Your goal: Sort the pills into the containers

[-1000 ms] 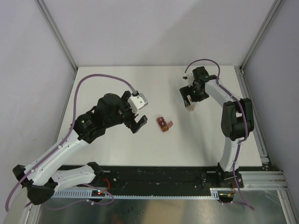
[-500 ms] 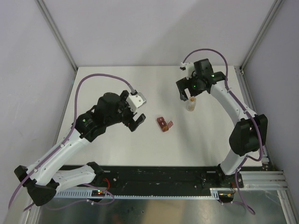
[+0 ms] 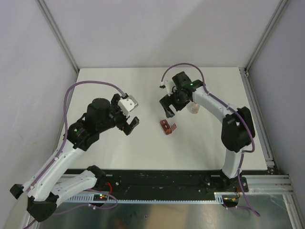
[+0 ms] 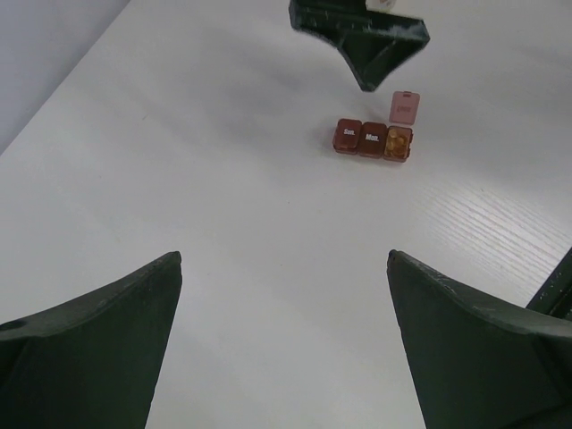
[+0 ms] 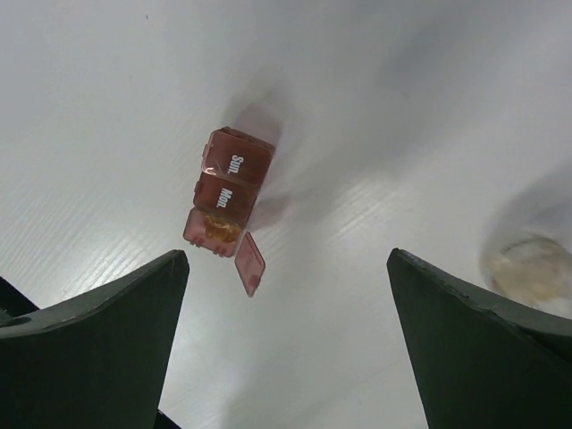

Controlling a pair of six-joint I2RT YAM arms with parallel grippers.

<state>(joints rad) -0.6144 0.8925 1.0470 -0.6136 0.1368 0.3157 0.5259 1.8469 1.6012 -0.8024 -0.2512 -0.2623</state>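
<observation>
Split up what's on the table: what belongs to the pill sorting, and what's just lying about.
Job:
- dark red three-compartment strip, two lids shut, the end one open
- orange pills in the open compartment
- small clear vial with pills, standing apart from the strip

Lying about:
- nothing

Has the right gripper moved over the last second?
Yes. The right gripper has swung left, away from the clear vial and toward the red pill strip.

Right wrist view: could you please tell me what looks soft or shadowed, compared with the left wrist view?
Right wrist view: the container strip is slightly soft, its labels legible; the clear vial at the right edge is blurred, grey shadows beside both. Left wrist view: strip sharper, streaky glare on the table.
</observation>
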